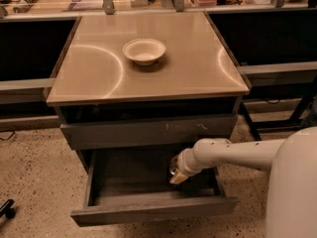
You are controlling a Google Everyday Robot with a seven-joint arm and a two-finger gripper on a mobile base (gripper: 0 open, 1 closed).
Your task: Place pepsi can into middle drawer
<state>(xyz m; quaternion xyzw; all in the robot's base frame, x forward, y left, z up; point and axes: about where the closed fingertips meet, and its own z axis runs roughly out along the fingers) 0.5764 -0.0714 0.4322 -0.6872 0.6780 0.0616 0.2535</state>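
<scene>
The middle drawer [148, 209] is pulled open at the bottom of the cabinet, dark grey and shallow. My gripper [177, 175] reaches in from the right on the white arm [233, 155] and sits low inside the drawer, right of its middle. A small dark shape with a silvery rim, the pepsi can [173, 164], shows at the gripper's tip. Most of the can is hidden by the wrist, and I cannot tell whether it is held or resting on the drawer floor.
Above the open drawer is a closed grey drawer front with pale scratch marks [148, 132]. A cream round bowl [144, 50] stands on the tan cabinet top [198, 68]. Dark shelving flanks the cabinet. The floor is speckled.
</scene>
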